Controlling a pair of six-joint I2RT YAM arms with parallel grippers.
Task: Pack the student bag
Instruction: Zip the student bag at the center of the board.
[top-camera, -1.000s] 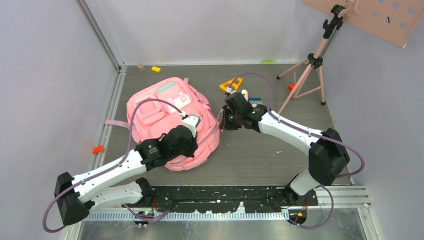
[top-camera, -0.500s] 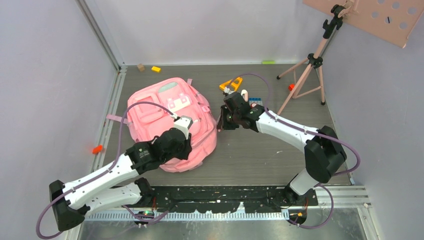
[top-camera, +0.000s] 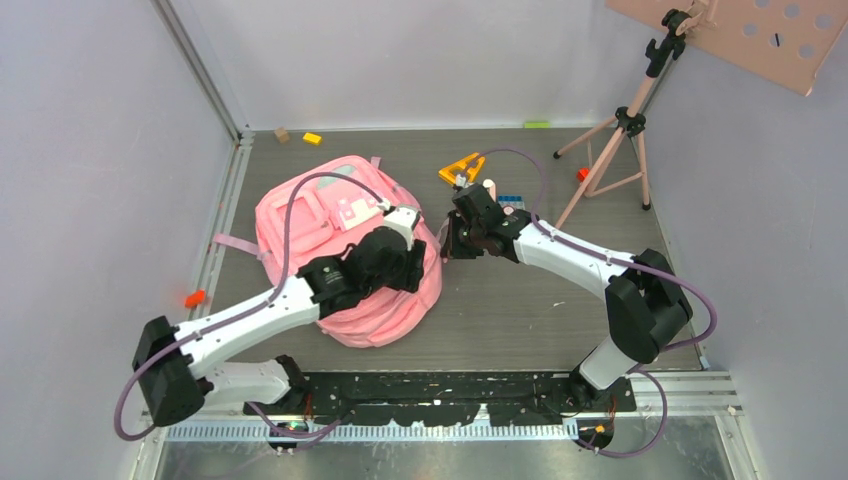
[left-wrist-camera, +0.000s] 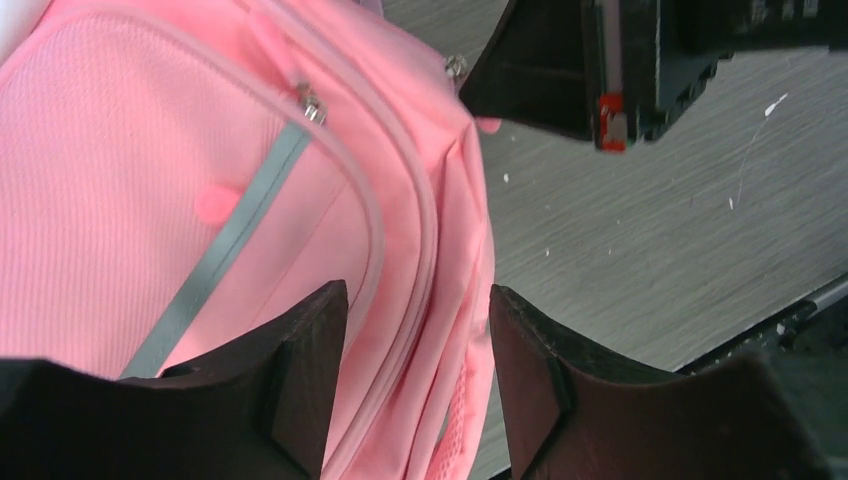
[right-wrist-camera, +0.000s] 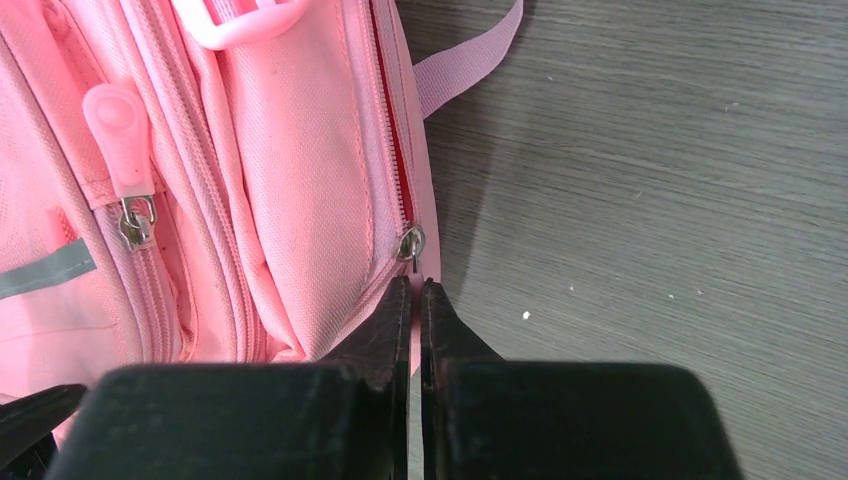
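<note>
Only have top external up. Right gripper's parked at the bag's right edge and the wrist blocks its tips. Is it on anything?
Observer: Yes. In the right wrist view the right gripper is shut, pinching the metal zipper pull on the side edge of the student bag.
Operator: Is the zip open at all?
Observer: A thin dark-red line runs along the zip beyond the pull. I can't tell if that's a gap or just the tape.
Operator: Left one gripping fabric?
Observer: No. The left wrist view shows the left gripper open, with one jaw either side of the bag's piped seams.
</note>
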